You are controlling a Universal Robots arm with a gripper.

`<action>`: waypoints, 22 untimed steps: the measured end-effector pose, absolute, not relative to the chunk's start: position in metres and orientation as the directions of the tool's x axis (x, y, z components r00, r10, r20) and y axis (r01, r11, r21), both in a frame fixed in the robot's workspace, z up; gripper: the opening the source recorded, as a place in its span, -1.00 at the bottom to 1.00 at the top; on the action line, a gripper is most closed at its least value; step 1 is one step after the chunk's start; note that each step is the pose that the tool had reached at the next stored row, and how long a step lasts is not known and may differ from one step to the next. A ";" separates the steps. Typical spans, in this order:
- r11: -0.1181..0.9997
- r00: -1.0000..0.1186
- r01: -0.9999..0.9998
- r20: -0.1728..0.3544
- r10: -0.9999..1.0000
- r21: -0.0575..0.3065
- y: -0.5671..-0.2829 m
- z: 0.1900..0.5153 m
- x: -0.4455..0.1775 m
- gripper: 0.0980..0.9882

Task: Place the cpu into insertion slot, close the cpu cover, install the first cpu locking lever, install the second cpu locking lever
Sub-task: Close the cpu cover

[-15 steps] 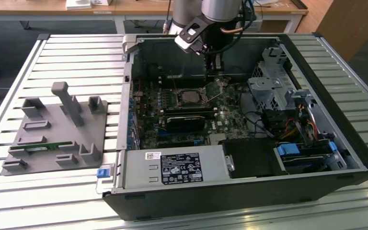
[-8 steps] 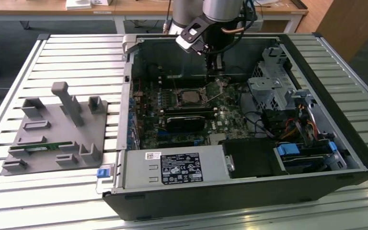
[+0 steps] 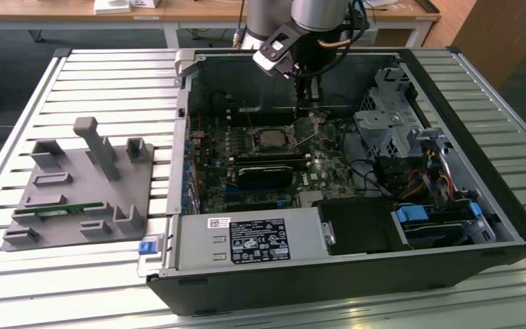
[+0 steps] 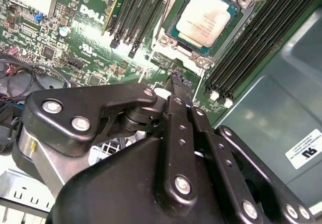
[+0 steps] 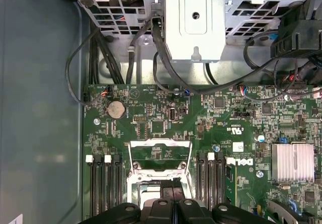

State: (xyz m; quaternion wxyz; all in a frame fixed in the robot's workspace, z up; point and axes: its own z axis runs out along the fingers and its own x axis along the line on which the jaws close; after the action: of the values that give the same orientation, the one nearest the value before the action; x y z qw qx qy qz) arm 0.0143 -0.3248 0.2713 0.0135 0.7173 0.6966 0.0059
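In the exterior view we see the gripper hanging just beside the insertion slot, well apart from the case walls. In the second wrist view the cpu lies in the slot; the fingers are pressed together, and we see nothing between them. In the first wrist view the cpu cover stands raised beside the slot. The fingers hide its lower edge, so we cannot tell whether they touch it.

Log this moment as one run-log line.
cpu: seated in insertion slot | cpu cover: raised, not closed | gripper: shut, holding nothing, near slot's edge

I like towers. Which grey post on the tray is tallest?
The slim post near the grey tray's middle; it rises well above the squat blocks around it.
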 end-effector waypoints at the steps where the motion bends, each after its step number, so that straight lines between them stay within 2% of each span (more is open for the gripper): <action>1: -0.029 0.029 0.999 -0.010 1.000 0.028 -0.325 0.271 0.015 -0.98; 22: -0.029 0.029 0.999 -0.010 1.000 0.028 -0.325 0.271 0.027 -0.98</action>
State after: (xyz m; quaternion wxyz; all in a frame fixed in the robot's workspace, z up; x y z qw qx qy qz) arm 0.0270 -0.3248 0.2713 0.0135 0.7173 0.6966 0.0059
